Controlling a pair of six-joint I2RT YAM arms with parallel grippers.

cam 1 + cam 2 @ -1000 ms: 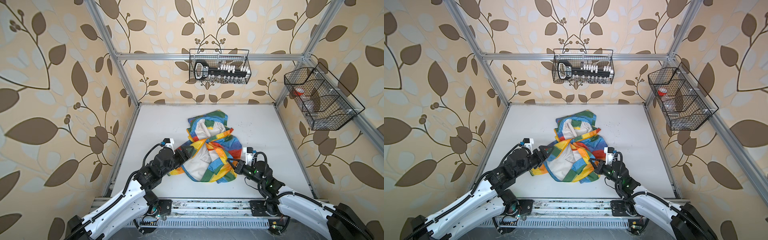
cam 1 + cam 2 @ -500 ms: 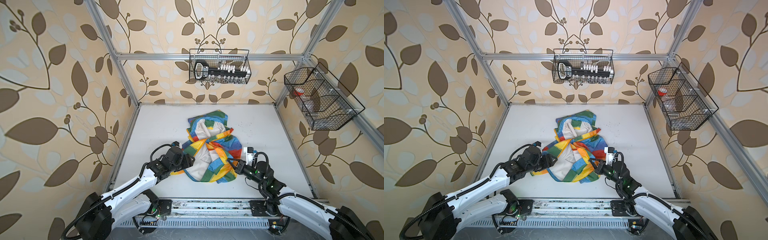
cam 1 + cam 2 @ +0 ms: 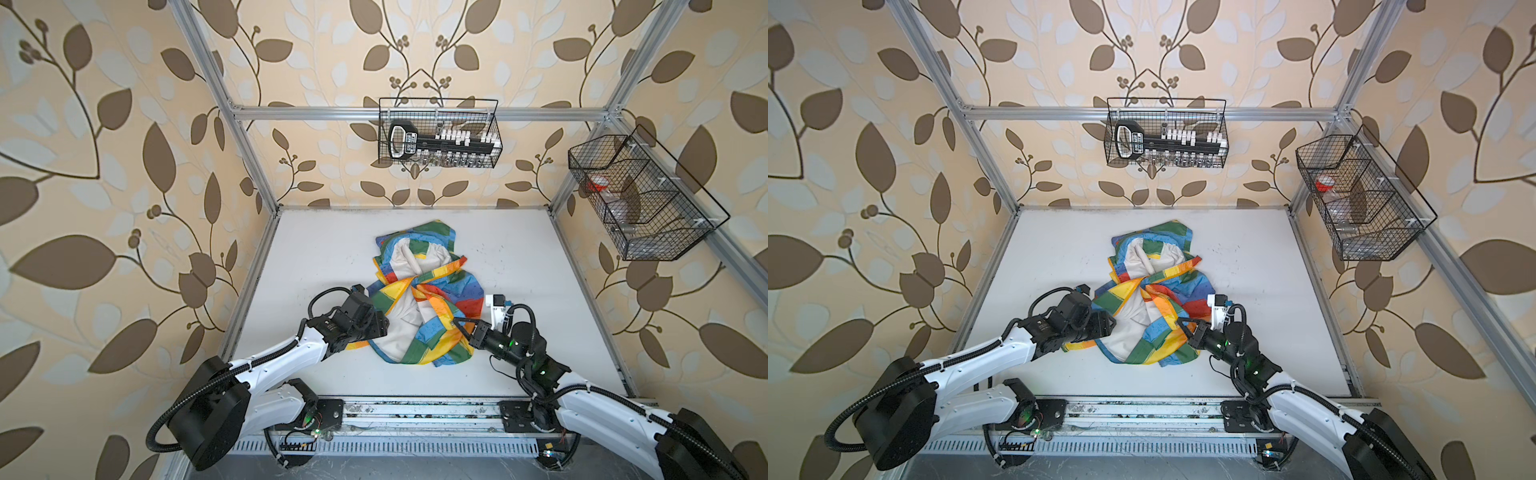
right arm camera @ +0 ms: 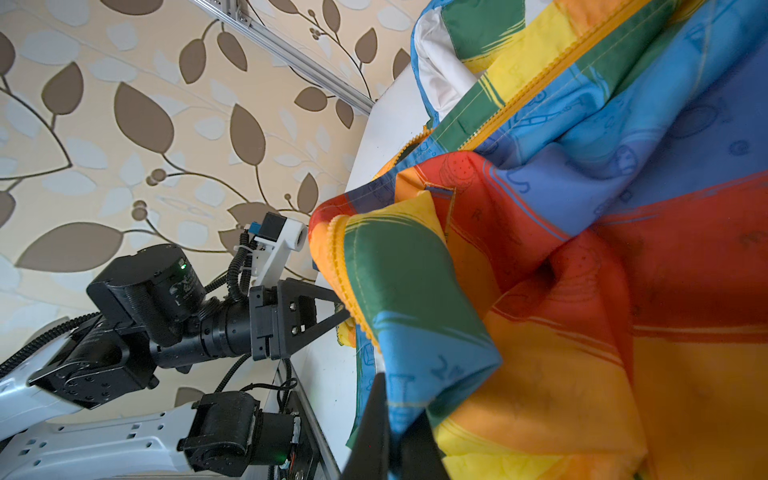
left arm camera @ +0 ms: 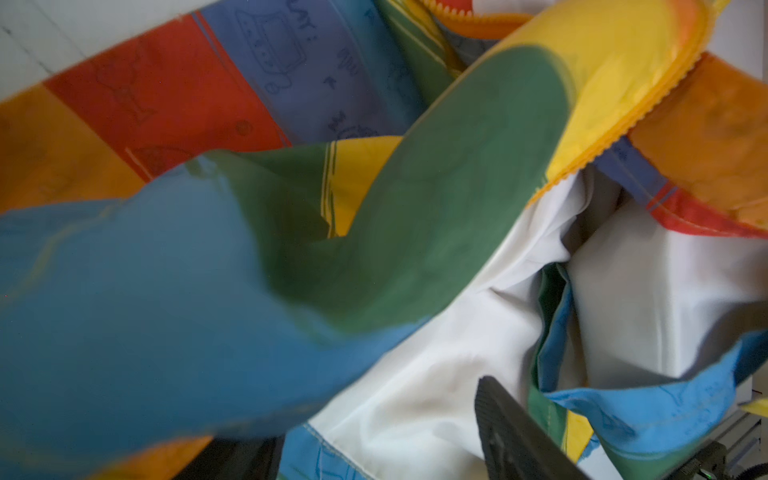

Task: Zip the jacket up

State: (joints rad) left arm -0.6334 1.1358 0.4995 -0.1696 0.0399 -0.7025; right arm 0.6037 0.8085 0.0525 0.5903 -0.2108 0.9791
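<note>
White counter [image 3: 316,257]: my left pincer [image 3: 384,328], jaws apart, has nosed into the crumpled rainbow-block jacket [image 3: 440,291]; right pincer [image 3: 456,321] stays clamped on it. Zipping's unstarted.

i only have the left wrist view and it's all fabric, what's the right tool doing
Observer: The right tool is shut on a blue fold at the right side of the jacket.
Operator: is the jacket lying flat
Observer: No. In both top views it sits bunched mid-table, its fronts crossed over each other and the lining showing.
Operator: zipped at all
Observer: The right wrist view shows bare zipper teeth along one front edge, so it is unzipped there.
</note>
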